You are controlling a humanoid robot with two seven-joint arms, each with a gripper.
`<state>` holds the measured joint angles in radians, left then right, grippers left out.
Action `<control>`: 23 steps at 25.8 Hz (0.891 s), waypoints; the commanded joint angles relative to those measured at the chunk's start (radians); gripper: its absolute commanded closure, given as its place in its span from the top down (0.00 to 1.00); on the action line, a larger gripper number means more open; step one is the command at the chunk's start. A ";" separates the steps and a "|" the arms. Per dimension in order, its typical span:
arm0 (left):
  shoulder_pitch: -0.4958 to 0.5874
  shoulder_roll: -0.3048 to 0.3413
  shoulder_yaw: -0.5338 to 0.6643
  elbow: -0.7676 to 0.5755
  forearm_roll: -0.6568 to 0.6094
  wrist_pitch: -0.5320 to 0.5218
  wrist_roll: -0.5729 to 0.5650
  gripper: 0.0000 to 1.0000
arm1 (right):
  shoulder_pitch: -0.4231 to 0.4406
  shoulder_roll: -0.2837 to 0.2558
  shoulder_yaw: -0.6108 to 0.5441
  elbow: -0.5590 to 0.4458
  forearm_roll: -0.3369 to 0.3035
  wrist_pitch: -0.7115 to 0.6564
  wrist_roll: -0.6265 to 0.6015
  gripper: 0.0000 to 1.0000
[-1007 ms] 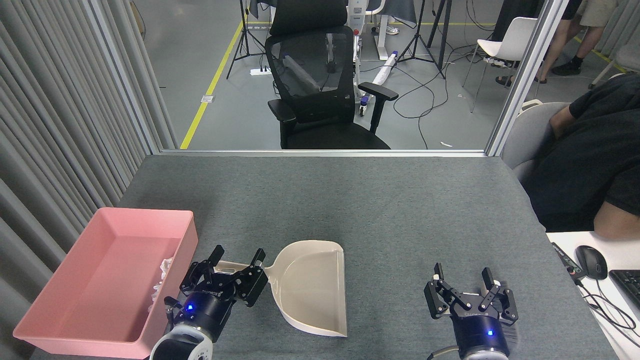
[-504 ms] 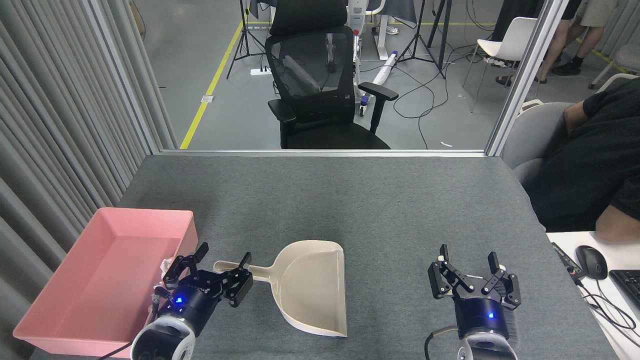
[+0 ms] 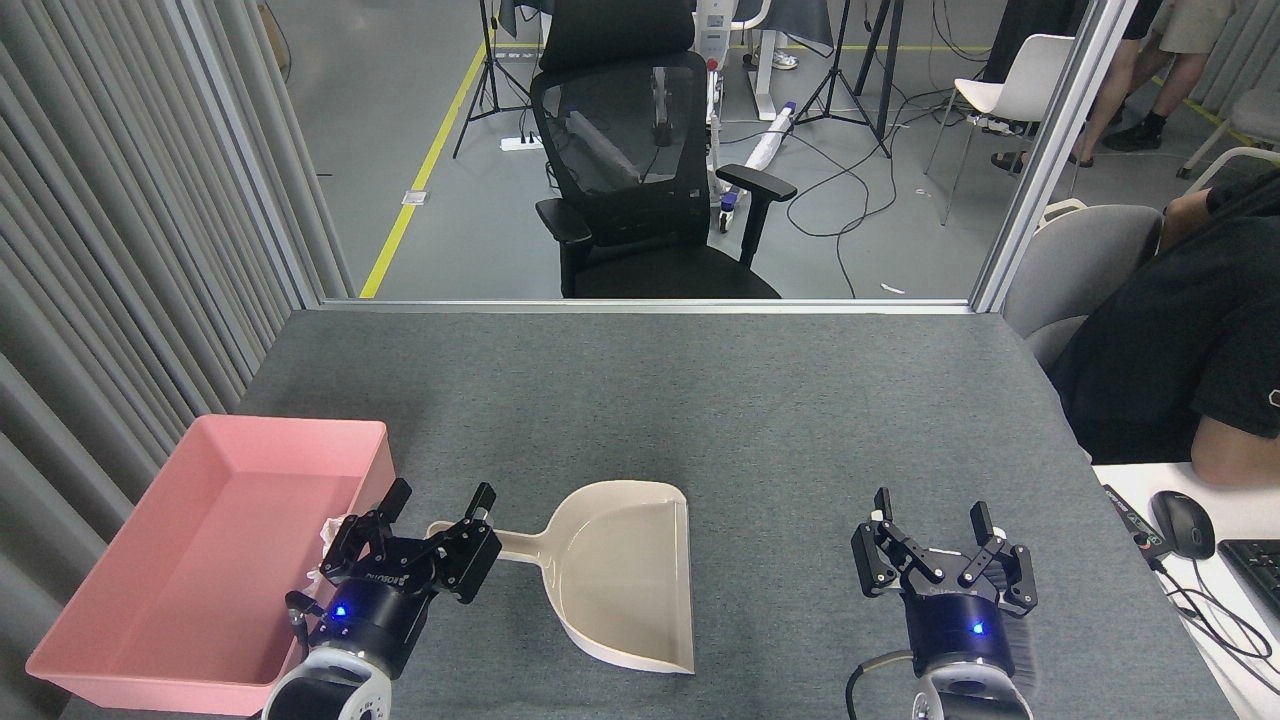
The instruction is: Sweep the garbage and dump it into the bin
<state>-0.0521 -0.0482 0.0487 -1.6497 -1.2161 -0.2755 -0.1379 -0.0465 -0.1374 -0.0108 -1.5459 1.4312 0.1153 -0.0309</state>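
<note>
The pink bin (image 3: pixel 290 426) stands at the table's front left. A wad of white garbage (image 3: pixel 331 529) lies inside it against the right wall, partly hidden behind my left gripper. The beige dustpan (image 3: pixel 625 570) lies flat on the grey felt, with nothing in it and its handle (image 3: pixel 515 545) pointing left. My left gripper (image 3: pixel 441 494) is open at the end of that handle, close to the bin's right wall, and holds nothing. My right gripper (image 3: pixel 931 504) is open and empty over bare felt at the front right.
A person in a black shirt (image 3: pixel 1180 360) sits at the right edge beside a white desk with a mouse (image 3: pixel 1182 523) and a keyboard (image 3: pixel 1262 572). A black office chair (image 3: pixel 640 170) stands beyond the table's far edge. Grey curtain (image 3: pixel 110 250) runs along the left.
My left gripper has risen a little and shifted slightly left at the dustpan handle; the dustpan has stayed put. The right gripper shifted slightly. The person has leaned away to the right.
</note>
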 commanded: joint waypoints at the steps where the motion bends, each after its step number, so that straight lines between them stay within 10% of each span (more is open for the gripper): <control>1: 0.003 -0.021 0.008 -0.016 0.050 0.030 0.058 0.99 | 0.001 -0.002 0.000 0.000 0.000 0.000 0.000 0.98; 6: 0.003 -0.001 -0.001 0.011 -0.031 0.154 0.236 0.99 | -0.003 0.004 0.000 0.000 0.000 0.001 0.002 0.98; 23: 0.049 -0.018 -0.007 0.048 -0.197 0.160 0.181 0.99 | -0.006 0.006 0.002 0.003 0.003 0.000 -0.006 0.98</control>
<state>-0.0064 -0.0658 0.0415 -1.6002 -1.4092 -0.1130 0.0432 -0.0517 -0.1331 -0.0092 -1.5447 1.4343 0.1154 -0.0318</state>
